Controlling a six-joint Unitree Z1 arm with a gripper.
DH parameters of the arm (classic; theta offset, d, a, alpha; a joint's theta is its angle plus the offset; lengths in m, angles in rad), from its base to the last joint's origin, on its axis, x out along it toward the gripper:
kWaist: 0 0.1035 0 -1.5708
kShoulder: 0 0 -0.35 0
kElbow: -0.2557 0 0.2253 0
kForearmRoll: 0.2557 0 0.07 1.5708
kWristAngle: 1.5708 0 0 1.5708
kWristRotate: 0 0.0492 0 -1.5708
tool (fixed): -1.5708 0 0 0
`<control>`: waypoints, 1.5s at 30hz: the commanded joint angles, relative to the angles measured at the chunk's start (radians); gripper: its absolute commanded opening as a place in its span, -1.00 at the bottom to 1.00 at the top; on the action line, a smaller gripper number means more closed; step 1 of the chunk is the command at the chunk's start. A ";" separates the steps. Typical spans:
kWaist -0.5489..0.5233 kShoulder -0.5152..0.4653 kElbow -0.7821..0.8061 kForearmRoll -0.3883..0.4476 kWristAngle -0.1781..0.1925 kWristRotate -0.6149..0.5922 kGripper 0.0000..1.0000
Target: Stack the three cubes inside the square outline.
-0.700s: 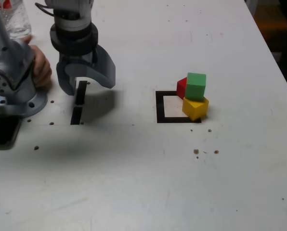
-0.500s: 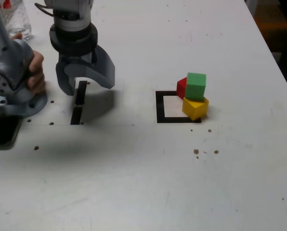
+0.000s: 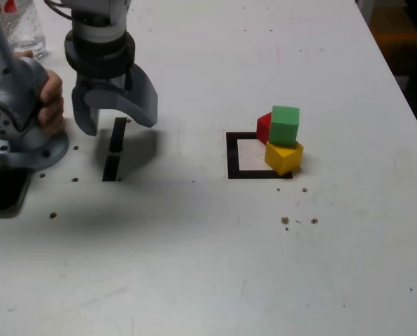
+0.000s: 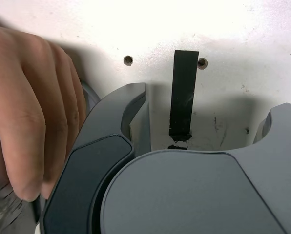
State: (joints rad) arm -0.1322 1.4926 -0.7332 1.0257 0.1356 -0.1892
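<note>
**A:** Where is the end effector (image 3: 114,120)?

**B:** At the exterior view's left, hanging over the white table (image 3: 194,266) with its jaws spread wide and nothing between them. It sits above the upper of two short black tape strips (image 3: 116,134); the wrist view shows that strip (image 4: 183,95) running up between the two grey jaws.

**A:** And the cubes?

**B:** All three are clustered at the right side of the square outline (image 3: 231,155) in the exterior view, well apart from the end effector. The yellow cube (image 3: 283,157) sits on the table, turned at an angle, overlapping the outline's right edge and lower right corner. The green cube (image 3: 285,125) rests on top of the yellow one. The red cube (image 3: 264,127) is behind them, touching or just beside the green; I cannot tell whether it stands on the table or leans.

**A:** Is the white centre of the outline covered?

**B:** Mostly bare; the stack sits over the border rather than squarely inside.

**A:** Anything else?

**B:** A person's hand (image 3: 51,101) rests against the arm's grey base (image 3: 19,119) at the exterior view's left, and its fingers (image 4: 28,112) show in the wrist view. A clear glass (image 3: 19,24) stands at the table's far left corner.
</note>
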 commanded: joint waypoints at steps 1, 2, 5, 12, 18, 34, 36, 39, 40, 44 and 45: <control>0.001 0.006 -0.027 0.019 0.002 0.000 0.76; 0.001 0.007 -0.045 0.037 0.002 0.000 0.76; 0.001 0.011 -0.101 0.105 0.006 0.000 0.76; 0.001 0.041 -0.241 0.264 0.028 0.025 0.76; 0.001 0.053 -0.376 0.351 0.032 0.098 0.76; 0.001 0.197 -0.723 0.505 0.027 0.315 0.76; 0.001 0.219 -0.786 0.535 0.003 0.320 0.76; 0.001 0.246 -0.860 0.566 -0.028 0.319 0.76; 0.001 0.259 -0.890 0.577 -0.041 0.318 0.76; 0.001 0.326 -0.990 0.607 -0.092 0.313 0.76; 0.000 0.340 -1.005 0.610 -0.101 0.312 0.76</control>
State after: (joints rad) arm -0.1319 1.8162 -1.7322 1.6220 0.0397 0.1251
